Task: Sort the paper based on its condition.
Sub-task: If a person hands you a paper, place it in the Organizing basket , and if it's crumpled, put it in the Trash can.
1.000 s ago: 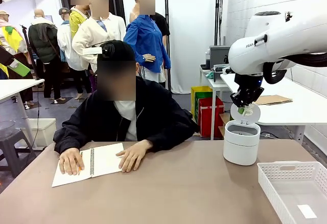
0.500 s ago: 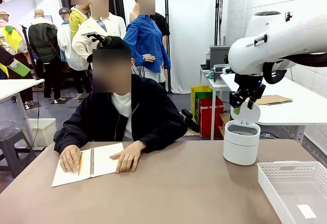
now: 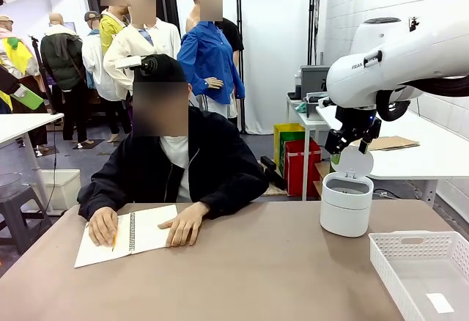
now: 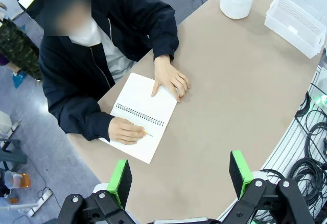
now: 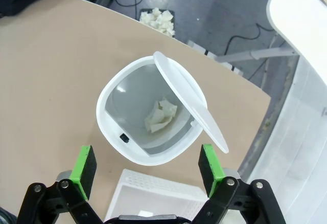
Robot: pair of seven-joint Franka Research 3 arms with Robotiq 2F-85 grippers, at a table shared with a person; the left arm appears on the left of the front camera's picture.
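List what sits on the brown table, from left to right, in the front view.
Open white spiral-bound notebook → white round plastic bin → white perforated plastic basket.

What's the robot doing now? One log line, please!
right gripper: open, above bin | crumpled paper: inside bin | lid: open | left gripper: open, high over table

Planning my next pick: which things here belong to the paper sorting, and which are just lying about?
Job:
crumpled paper wad, lying inside the white lidded bin
white slotted basket
open right hand above the bin

Lying about:
white spiral notebook
pencil at the notebook
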